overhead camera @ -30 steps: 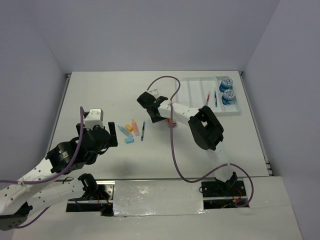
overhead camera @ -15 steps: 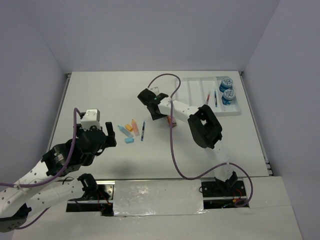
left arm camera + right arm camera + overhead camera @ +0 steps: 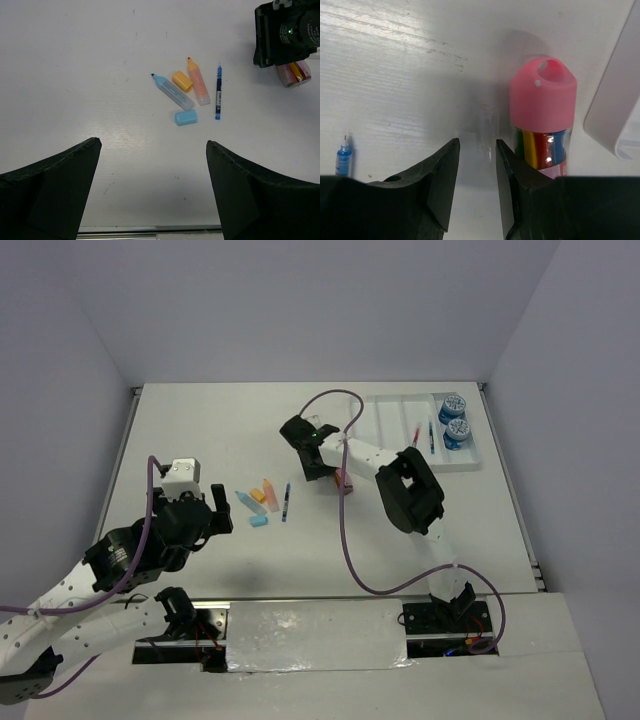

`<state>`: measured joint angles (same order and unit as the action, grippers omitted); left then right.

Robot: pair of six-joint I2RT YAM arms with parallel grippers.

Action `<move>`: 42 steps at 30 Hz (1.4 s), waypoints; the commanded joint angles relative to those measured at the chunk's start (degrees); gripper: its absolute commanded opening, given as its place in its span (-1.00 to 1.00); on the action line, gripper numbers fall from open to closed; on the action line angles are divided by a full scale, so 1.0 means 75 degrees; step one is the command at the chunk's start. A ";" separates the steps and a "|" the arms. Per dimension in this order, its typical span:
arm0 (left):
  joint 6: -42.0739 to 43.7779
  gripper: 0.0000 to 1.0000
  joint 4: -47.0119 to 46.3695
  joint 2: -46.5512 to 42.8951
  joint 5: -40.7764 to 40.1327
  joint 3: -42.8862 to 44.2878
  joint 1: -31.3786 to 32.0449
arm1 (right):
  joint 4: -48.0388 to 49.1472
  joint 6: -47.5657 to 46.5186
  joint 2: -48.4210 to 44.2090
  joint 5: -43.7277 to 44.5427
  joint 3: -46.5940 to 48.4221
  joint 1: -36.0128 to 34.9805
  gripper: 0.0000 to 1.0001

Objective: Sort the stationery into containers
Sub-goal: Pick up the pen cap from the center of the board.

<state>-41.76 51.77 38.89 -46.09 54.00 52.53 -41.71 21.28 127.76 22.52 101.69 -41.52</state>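
Note:
My right gripper [image 3: 477, 150] is low over the table, its jaws a narrow gap apart with a clear pen cap between them. A clear tube with a pink cap [image 3: 543, 107], holding coloured sticks, lies just outside its right finger. From above, this gripper [image 3: 318, 472] is left of the tube [image 3: 343, 480]. My left gripper [image 3: 152, 165] is wide open and empty, hovering near the loose items: a light-blue marker [image 3: 172, 92], an orange cap [image 3: 182, 81], an orange marker [image 3: 198, 87], a blue pen [image 3: 218, 91] and a light-blue cap [image 3: 186, 117]. The white tray [image 3: 385, 420] holds two blue rolls [image 3: 452, 403] and two pens [image 3: 431, 436].
The tray's corner [image 3: 620, 110] is close to the right of the pink-capped tube. The right arm's purple cable [image 3: 345, 530] loops over the table's middle. The table's near edge [image 3: 150, 229] lies some way from my left gripper.
My left gripper has hardly moved. My right gripper has shifted slightly right, towards the pink-capped tube. The stationery has not moved.

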 commanded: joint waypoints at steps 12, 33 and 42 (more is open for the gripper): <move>0.0306 0.99 -0.0387 0.0017 0.0180 -0.0028 -0.0032 | 0.0265 -0.0025 0.0238 -0.1116 0.0305 0.0157 -0.17; 0.0705 0.99 -0.0599 0.0871 0.0894 0.0112 -0.0032 | 0.0698 0.0374 -0.0463 -0.1702 -0.0550 0.0087 -0.86; 0.0130 0.99 -0.1956 0.2499 0.2254 0.0276 -0.0055 | 0.0887 0.0339 -0.3954 -0.1316 -0.2166 0.0063 -0.86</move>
<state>-39.48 43.24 53.93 -33.23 53.87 52.47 -36.75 23.18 110.59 11.05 87.11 -40.58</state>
